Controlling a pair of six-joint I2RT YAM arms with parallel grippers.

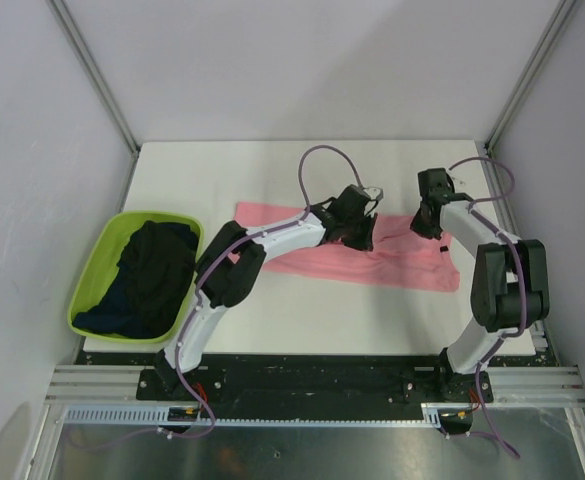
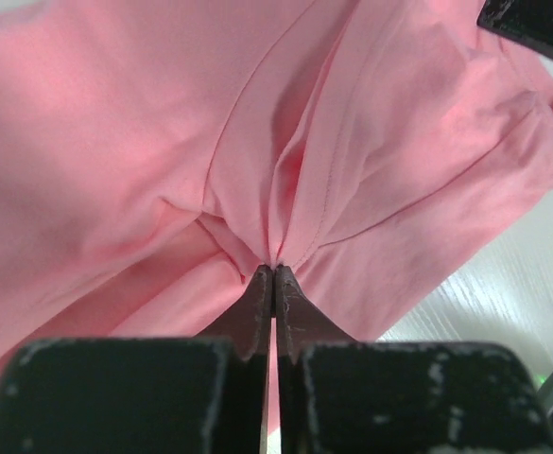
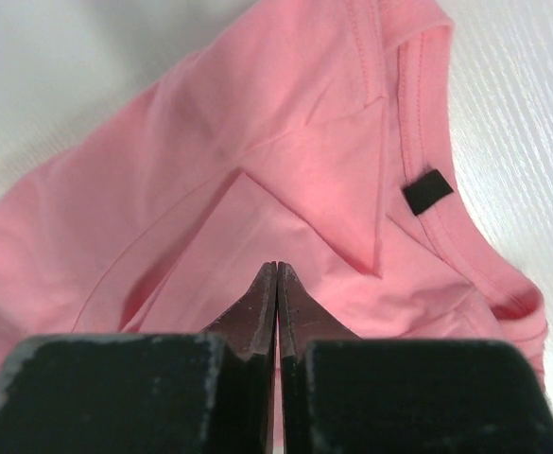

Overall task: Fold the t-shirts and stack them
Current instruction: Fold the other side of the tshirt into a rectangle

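Note:
The salmon-pink t-shirt lies spread across the middle of the white table, partly folded. My left gripper is over its upper middle, shut on a pinched fold of the pink cloth. My right gripper is over the shirt's right end, near the collar. Its jaws are shut, and no cloth gathers at the tips. The dark collar label shows ahead and to the right of them. Dark navy-black t-shirts lie bunched in the tub.
The lime-green plastic tub stands at the table's left edge. Bare white table lies behind and in front of the pink shirt. Enclosure walls and metal posts ring the table.

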